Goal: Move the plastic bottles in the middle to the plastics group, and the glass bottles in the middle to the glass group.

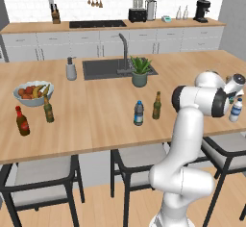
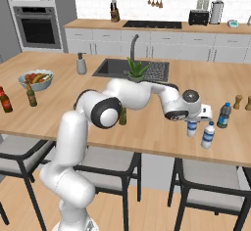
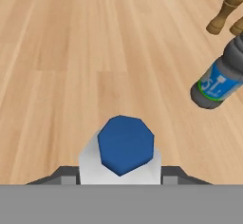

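Observation:
My gripper [image 3: 120, 173] is shut on a clear-whitish plastic bottle [image 3: 124, 144] with a blue cap, held just below the cap. In the right base view the gripper [image 2: 192, 122] holds this bottle [image 2: 192, 128] upright at the counter's right end, beside the plastics group: a clear bottle [image 2: 208, 135] and a darker blue-tinted one [image 2: 224, 115], also [image 3: 218, 78]. In the middle stand a blue-tinted plastic bottle [image 1: 139, 113] and an olive-brown glass bottle [image 1: 156, 106]. The glass group, a red bottle [image 1: 22, 121] and an olive-brown one [image 1: 48, 109], stands far left.
A fruit bowl [image 1: 32, 92] sits behind the glass group. A grey soap dispenser [image 1: 71, 69], the sink [image 1: 103, 67] and a potted plant [image 1: 140, 71] lie farther back. Two wooden mills [image 3: 223, 14] stand beyond the plastics group. Stools [image 1: 139, 161] line the front edge.

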{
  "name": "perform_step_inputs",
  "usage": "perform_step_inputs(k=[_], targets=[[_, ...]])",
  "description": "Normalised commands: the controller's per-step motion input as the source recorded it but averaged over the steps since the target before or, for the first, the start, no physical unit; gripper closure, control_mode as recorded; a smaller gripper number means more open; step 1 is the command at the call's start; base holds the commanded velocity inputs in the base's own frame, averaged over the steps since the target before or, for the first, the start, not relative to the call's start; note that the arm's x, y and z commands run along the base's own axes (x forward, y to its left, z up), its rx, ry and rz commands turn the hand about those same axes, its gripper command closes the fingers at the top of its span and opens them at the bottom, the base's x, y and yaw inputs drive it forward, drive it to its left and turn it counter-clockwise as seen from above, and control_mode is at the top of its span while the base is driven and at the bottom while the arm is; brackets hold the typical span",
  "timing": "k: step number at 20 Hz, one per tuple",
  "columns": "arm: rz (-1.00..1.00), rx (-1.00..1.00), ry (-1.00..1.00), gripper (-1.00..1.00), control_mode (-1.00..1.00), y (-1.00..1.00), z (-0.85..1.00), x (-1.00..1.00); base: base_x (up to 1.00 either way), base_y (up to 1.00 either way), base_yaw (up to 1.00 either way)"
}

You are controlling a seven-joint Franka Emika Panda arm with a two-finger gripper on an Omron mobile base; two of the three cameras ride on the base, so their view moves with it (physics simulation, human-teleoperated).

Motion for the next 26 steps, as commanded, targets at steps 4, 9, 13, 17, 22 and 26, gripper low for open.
perform_step_inputs(k=[4, 9, 13, 17, 22, 26], targets=[[-0.04, 0.00, 0.00, 1.00, -1.00, -0.17, 0.08, 0.23, 0.00, 0.00, 0.00], [-0.02, 0.00, 0.00, 1.00, -1.00, -0.17, 0.23, 0.35, 0.00, 0.00, 0.00], [0.00, 0.00, 0.00, 1.00, -1.00, -0.01, 0.04, 0.21, 0.00, 0.00, 0.00], [0.00, 0.00, 0.00, 1.00, -1.00, -0.06, -0.10, 0.26, 0.00, 0.00, 0.00], [0.00, 0.00, 0.00, 1.00, -1.00, -0.01, -0.35, 0.09, 0.00, 0.00, 0.00], [0.00, 0.00, 0.00, 1.00, -1.00, -0.03, -0.13, 0.00, 0.00, 0.00, 0.00]])
